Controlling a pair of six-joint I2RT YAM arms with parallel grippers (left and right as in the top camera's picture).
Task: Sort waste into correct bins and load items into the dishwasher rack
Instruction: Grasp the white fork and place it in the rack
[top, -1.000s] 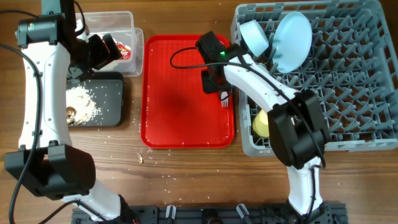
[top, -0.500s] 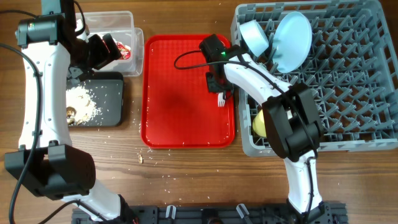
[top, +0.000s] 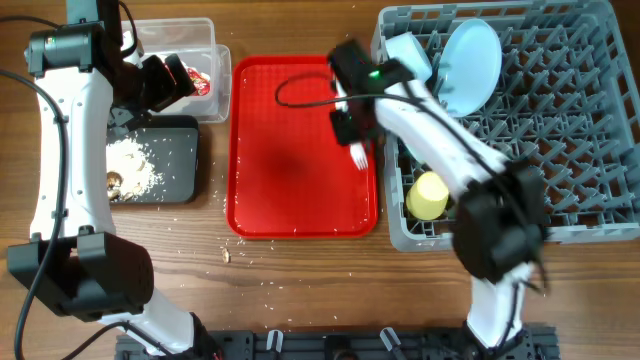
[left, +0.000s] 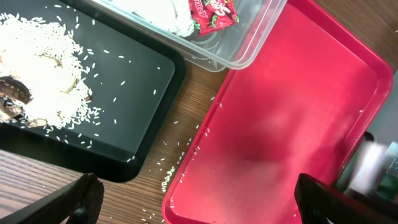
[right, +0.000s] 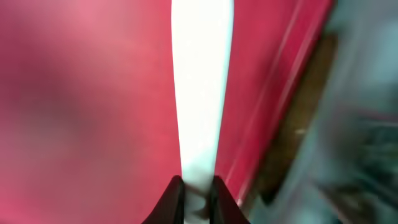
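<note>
My right gripper (top: 347, 130) is shut on a white plastic fork (top: 357, 155) and holds it over the right edge of the red serving tray (top: 290, 190), next to the grey dishwasher rack (top: 570, 150). The right wrist view is blurred; it shows the jaws (right: 194, 190) clamped on the fork's handle (right: 202, 93). The rack holds a pale blue plate (top: 472, 65), a pale blue bowl (top: 410, 58) and a yellow cup (top: 428, 195). My left gripper (top: 165, 80) is open and empty (left: 199, 205) above the bins. The wrapper (top: 200, 82) lies in the clear tub (top: 205, 35). Food scraps (top: 135, 165) lie in the black tray (top: 185, 165). The green bowl and the spoon are out of view.
Loose crumbs (top: 226, 254) lie on the wooden table in front of the red tray. In the left wrist view, grains are scattered between the black tray (left: 143, 112) and the red tray (left: 292, 124). The rack's right half stands with bare pegs.
My right arm has risen over the red tray's right edge and is blurred with motion, the fork still in its jaws. The left arm has not moved.
</note>
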